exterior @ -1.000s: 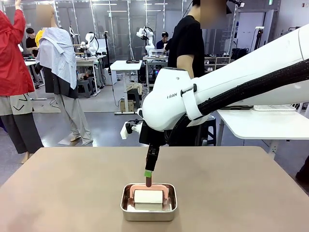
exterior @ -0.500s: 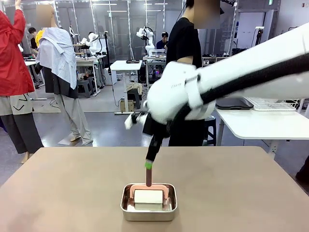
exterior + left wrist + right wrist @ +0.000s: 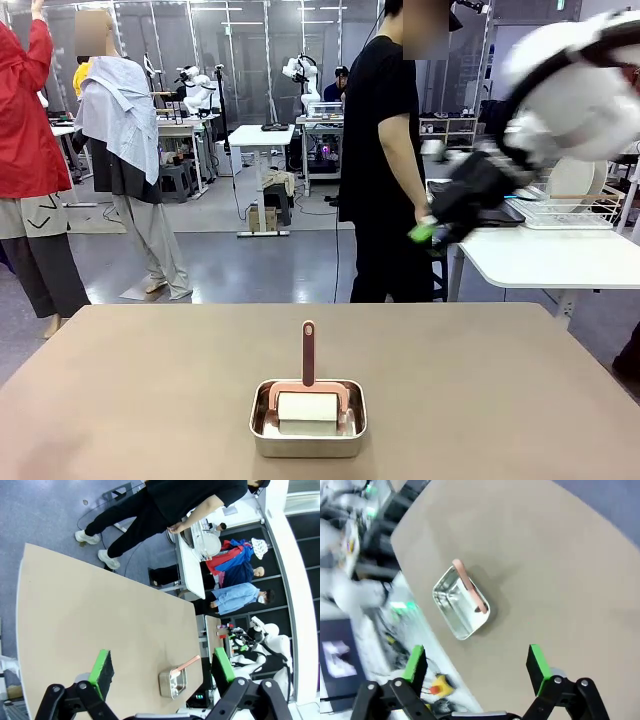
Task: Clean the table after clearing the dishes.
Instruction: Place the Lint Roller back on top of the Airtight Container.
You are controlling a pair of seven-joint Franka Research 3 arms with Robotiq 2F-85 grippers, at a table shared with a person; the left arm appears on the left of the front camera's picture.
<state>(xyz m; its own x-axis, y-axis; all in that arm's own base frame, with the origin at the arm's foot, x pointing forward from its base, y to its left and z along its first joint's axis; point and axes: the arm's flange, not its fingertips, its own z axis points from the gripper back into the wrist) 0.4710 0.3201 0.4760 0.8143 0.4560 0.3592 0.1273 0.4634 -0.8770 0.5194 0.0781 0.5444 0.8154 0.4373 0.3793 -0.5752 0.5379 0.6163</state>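
Beige-brown and matte, the table (image 3: 150, 390) fills the near half of the front view, with a wide workshop floor, other workbenches and several standing people beyond its far edge. Near the middle of the near edge sits a small square steel pan (image 3: 308, 432). Inside it lies a roller with a white drum (image 3: 308, 407) in a pink frame, and its pink and brown handle (image 3: 308, 352) stands upright out of the pan.

A person in black (image 3: 385, 150) stands just beyond the far edge, turned toward a white side table (image 3: 550, 260) at the far right. That side table carries a wire rack (image 3: 565, 208) holding a round white plate (image 3: 577, 180).

The right arm (image 3: 575, 90) is raised high at the upper right, blurred, well above and clear of the pan. Its gripper (image 3: 428, 232) shows a green pad near the person's hand. In the right wrist view the right gripper (image 3: 476, 664) looks down at the pan (image 3: 461, 603) from well above, with its 2 fingers spread wide apart and nothing between them.

In the left wrist view the left gripper (image 3: 162, 666) also has its 2 fingers (image 3: 101, 666) spread wide with nothing held. Beyond them lies the bare tabletop (image 3: 90, 615), with the pan (image 3: 173, 683) small near the right finger, and the person in black at the far side beside the rack and plate (image 3: 207, 544).
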